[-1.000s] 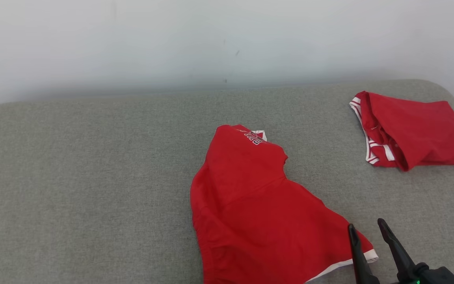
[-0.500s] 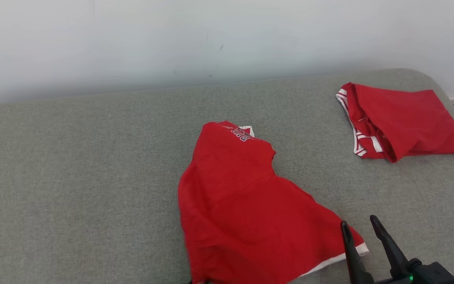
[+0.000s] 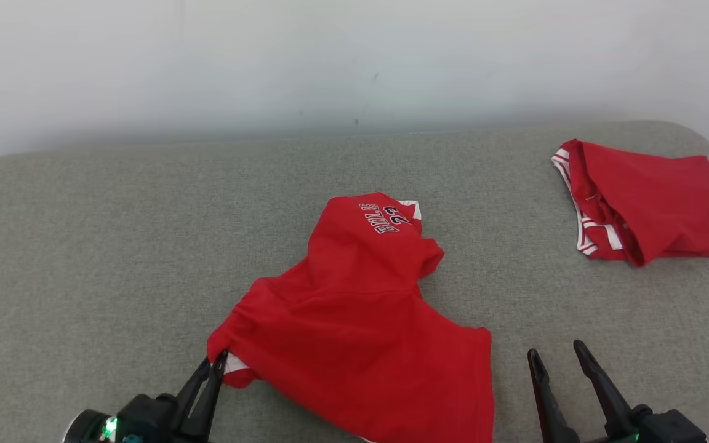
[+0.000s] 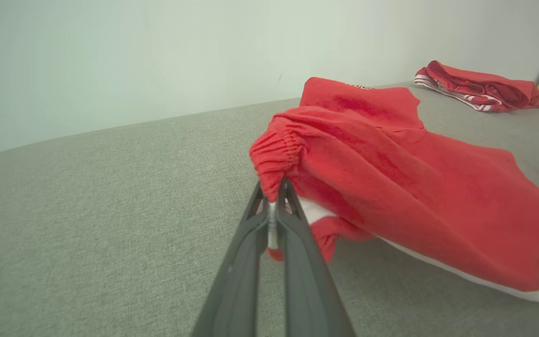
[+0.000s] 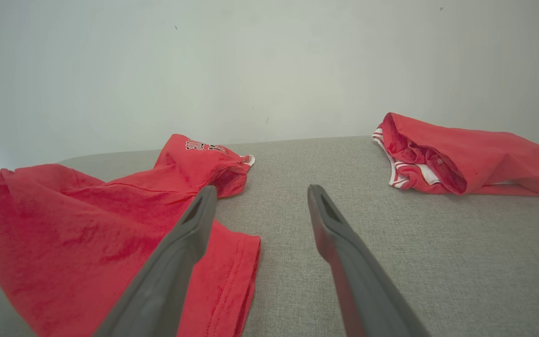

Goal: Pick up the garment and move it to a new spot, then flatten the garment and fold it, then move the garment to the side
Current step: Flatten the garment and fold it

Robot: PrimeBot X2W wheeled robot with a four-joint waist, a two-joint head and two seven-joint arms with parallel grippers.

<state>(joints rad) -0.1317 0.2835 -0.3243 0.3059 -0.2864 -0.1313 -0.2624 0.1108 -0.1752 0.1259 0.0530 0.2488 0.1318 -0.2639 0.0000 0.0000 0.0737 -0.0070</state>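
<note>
Grip check: left pincer point(image 3: 216, 360) clamped on garment point(image 3: 354, 320) edge; right pincer point(image 3: 556, 348) apart. I plan to let go.

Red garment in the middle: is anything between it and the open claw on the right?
Nothing visible: only bare grey surface separates the right gripper from the red garment. The other, folded garment lies farther back.

Red garment point(image 3: 354, 326) rumpled on the grey padded surface point(image 3: 84, 246), one corner held.
I see red cloth with white trim and "BULLS 23" lettering at its far end, which humps up. The rest spreads wide towards me. Its gathered near-left corner is lifted slightly, pinched between my left fingers point(image 4: 297, 252).
</note>
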